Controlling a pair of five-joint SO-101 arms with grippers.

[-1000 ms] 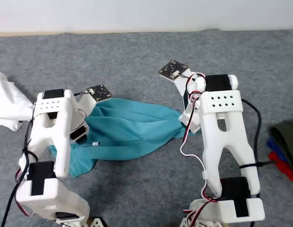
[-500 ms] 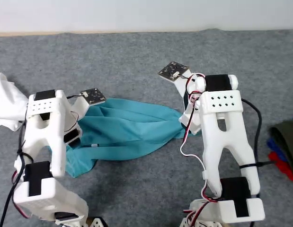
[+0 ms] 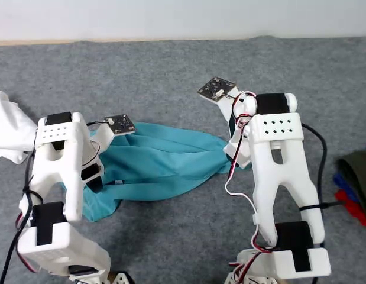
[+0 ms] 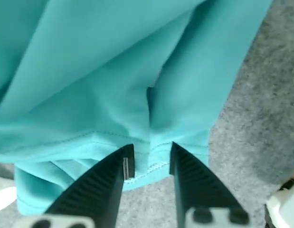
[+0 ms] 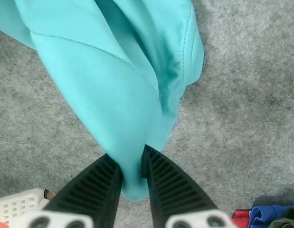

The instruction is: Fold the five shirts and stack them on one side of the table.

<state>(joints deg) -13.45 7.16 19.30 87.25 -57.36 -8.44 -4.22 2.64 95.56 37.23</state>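
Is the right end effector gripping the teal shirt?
Yes, the right end effector is clamped shut on a bunched fold of the teal shirt.

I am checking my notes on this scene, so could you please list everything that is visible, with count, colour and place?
teal shirt: one, teal, spread crumpled on the middle of the table between the two arms
white shirt: one, white, bunched at the left edge of the high view
pile of clothes: one pile, dark, blue and red, at the right edge; number of pieces unclear
table cover: one, grey, under everything
left arm: one, white, over the shirt's hem end
right arm: one, white, at the shirt's other end
left pincer: one, black, open, astride the hem
right pincer: one, black, closed on a fold of the teal shirt
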